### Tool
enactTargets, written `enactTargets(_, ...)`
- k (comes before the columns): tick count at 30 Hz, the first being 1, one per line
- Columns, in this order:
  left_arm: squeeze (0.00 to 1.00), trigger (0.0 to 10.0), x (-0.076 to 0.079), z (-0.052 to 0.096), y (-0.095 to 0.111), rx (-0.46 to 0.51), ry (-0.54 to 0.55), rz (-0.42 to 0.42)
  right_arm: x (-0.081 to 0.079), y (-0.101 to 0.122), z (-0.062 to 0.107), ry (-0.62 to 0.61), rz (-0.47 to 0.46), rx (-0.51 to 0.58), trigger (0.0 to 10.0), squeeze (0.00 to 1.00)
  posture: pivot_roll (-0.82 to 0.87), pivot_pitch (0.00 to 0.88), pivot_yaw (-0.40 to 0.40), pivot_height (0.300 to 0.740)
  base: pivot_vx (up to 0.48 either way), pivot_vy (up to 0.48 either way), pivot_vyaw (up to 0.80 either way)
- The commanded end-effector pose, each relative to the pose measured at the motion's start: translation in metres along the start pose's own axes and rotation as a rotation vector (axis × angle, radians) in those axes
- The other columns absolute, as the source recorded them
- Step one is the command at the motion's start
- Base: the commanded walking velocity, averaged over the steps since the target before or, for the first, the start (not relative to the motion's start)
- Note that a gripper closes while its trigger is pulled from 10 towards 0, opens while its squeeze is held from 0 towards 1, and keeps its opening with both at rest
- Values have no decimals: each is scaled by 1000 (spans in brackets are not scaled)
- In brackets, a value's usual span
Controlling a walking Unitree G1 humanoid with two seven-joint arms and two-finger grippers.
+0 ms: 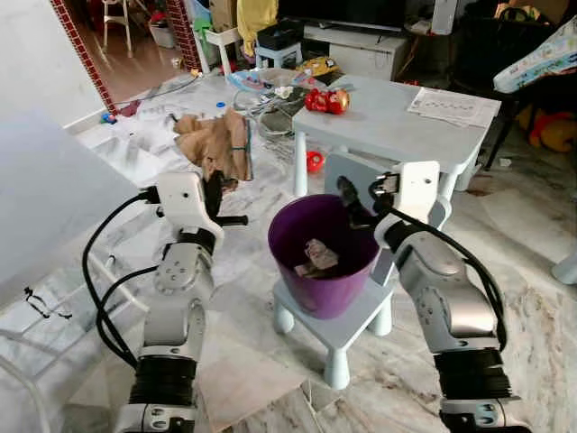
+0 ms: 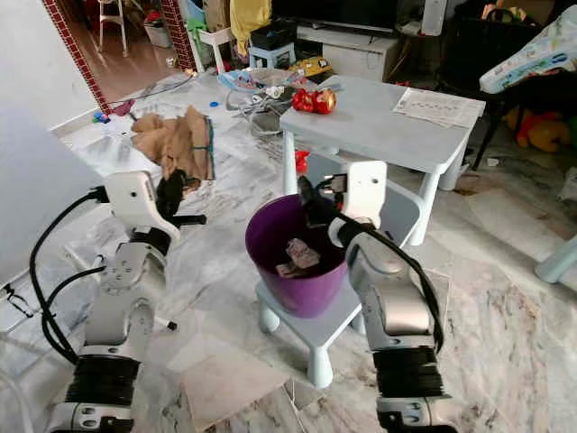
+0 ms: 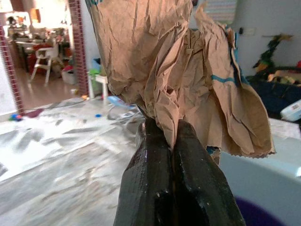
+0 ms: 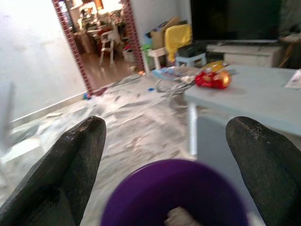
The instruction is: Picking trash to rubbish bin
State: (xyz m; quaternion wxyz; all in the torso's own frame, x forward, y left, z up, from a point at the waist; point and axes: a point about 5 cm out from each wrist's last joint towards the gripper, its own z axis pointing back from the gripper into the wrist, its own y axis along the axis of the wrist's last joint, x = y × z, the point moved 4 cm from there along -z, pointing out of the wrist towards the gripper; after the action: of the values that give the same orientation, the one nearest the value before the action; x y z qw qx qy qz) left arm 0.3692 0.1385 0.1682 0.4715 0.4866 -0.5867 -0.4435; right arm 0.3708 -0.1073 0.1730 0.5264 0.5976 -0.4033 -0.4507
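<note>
My left gripper (image 1: 215, 191) is raised left of the bin and shut on a crumpled brown paper bag (image 1: 216, 144). In the left wrist view the bag (image 3: 188, 75) stands up out of the closed fingertips (image 3: 162, 136). A purple bin (image 1: 325, 293) stands on a small pale-blue chair (image 1: 347, 329) in front of me, with a crumpled scrap of paper (image 1: 315, 257) inside. My right gripper (image 1: 353, 206) hovers at the bin's far right rim, open, with nothing between its fingers (image 4: 80, 160); the bin (image 4: 188, 188) lies just below them.
A pale-blue table (image 1: 397, 122) behind the bin carries a red packet (image 1: 326, 99) and a printed sheet (image 1: 453, 106). A large white surface (image 1: 54, 198) fills the left. Clutter lies on the marble floor behind, and a beige floor tile (image 1: 243, 379) lies near my feet.
</note>
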Motion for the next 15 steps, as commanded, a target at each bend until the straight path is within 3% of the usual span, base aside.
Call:
enactTargets(1, 0, 10000, 3, 2, -2, -12, -12, -7, 1, 3, 0, 0, 1, 5, 10000, 0, -72, 11, 81, 740, 382, 0, 0)
enactTargets(10, 0, 10000, 4, 3, -5, -22, -11, -5, 0, 2, 0, 6, 1, 1, 10000, 0, -69, 10, 79, 740, 303, 0, 0)
enactTargets(15, 0, 10000, 3, 4, -11, -52, -10, -2, 1, -1, 1, 4, 2, -10, 10000, 0, -69, 14, 82, 740, 0, 0, 0)
